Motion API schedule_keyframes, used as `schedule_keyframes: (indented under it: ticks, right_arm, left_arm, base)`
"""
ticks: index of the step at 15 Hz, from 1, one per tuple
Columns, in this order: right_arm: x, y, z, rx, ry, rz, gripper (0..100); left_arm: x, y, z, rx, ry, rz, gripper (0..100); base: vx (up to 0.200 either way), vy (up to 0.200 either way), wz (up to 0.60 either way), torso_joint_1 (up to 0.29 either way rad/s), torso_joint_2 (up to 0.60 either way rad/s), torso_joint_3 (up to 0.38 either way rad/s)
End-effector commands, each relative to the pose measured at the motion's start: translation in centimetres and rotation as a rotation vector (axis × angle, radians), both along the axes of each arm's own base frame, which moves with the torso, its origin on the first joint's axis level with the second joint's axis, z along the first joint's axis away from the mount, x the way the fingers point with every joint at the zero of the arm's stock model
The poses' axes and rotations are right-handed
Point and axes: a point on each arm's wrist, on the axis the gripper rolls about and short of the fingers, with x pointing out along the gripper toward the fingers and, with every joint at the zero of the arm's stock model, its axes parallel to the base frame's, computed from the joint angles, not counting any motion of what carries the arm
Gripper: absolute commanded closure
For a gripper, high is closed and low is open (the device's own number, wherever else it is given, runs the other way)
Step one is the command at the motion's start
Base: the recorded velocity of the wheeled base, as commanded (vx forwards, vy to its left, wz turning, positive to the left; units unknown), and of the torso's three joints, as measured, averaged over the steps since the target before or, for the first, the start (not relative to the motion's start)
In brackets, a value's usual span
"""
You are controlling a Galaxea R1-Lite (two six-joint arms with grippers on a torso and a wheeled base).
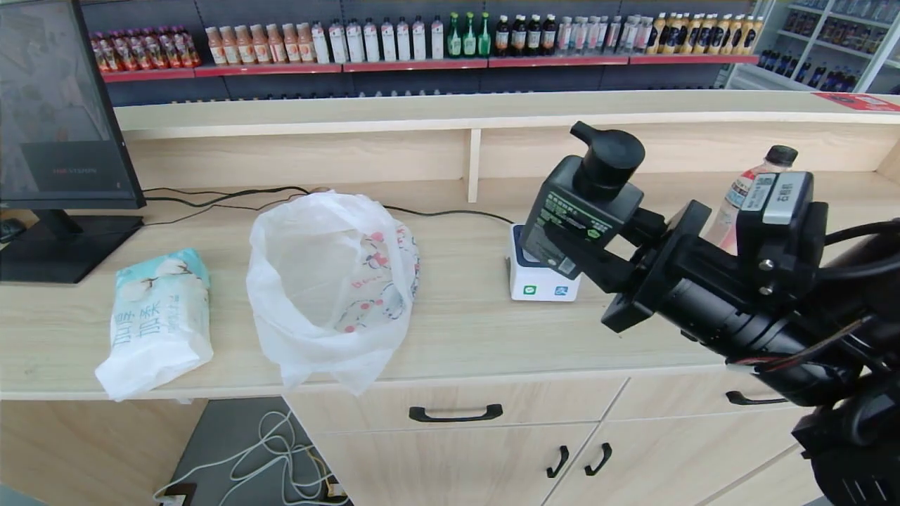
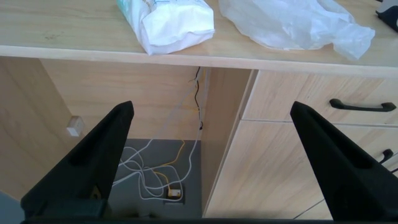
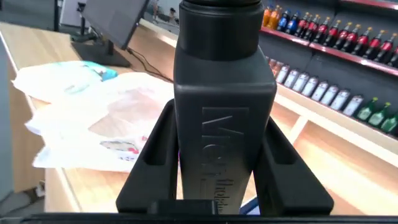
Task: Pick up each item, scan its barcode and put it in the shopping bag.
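One long wooden worktop carries everything. A white shopping bag sits open near its front edge, with a soft tissue pack just beside it, toward the left end. The right gripper is closed tight on a black pump bottle, tilted over the small white scanner. The left gripper hangs wide open, holding nothing, below the front edge.

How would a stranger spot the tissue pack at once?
Start at the counter, then the white shopping bag near its middle. The tissue pack lies flat to the bag's left, by the front edge. Unlike the see-through bag, it is a plump pale-blue and white packet.
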Motion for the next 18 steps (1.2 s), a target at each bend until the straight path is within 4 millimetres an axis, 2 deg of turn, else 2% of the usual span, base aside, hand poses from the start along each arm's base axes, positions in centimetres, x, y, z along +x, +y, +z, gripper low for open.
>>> schedule_keyframes:
  ticks: [1, 2, 5, 9, 11, 13, 18]
  right_arm:
    - [2.3, 0.0, -0.9, -0.041, -0.027, -0.054, 100]
    - [3.1, 0.4, -0.8, -0.058, -0.068, -0.072, 100]
    - [5.7, -0.5, -0.4, -0.114, -0.198, -0.192, 100]
    - [7.6, -2.2, -1.9, -0.214, -0.248, -0.285, 100]
    - [9.6, -2.7, -2.4, -0.262, -0.312, -0.259, 100]
    - [11.7, -2.2, -2.1, -0.270, -0.391, -0.219, 100]
    - [13.8, -2.8, -3.7, -0.345, -0.460, -0.170, 100]
  left_arm:
    - [0.0, 0.0, 0.0, 0.001, 0.000, 0.000, 0]
    - [0.0, 0.0, 0.0, 0.001, 0.000, 0.000, 0]
    - [0.0, 0.0, 0.0, 0.000, -0.002, 0.000, 0]
    - [0.0, 0.0, 0.0, 0.000, -0.002, 0.000, 0]
    - [0.0, 0.0, 0.0, 0.000, 0.000, 0.000, 0]
    - [0.0, 0.0, 0.0, 0.000, 0.000, 0.000, 0]
    - [0.0, 0.0, 0.0, 0.001, 0.000, 0.000, 0]
  base:
    - [0.000, 0.000, 0.00, 0.000, 0.00, 0.000]
    - [0.000, 0.000, 0.00, 0.000, 0.00, 0.000]
    - [0.000, 0.000, 0.00, 0.000, 0.00, 0.000]
    - [0.000, 0.000, 0.00, 0.000, 0.00, 0.000]
    - [0.000, 0.000, 0.00, 0.000, 0.00, 0.000]
    - [0.000, 0.000, 0.00, 0.000, 0.00, 0.000]
    - [0.000, 0.000, 0.00, 0.000, 0.00, 0.000]
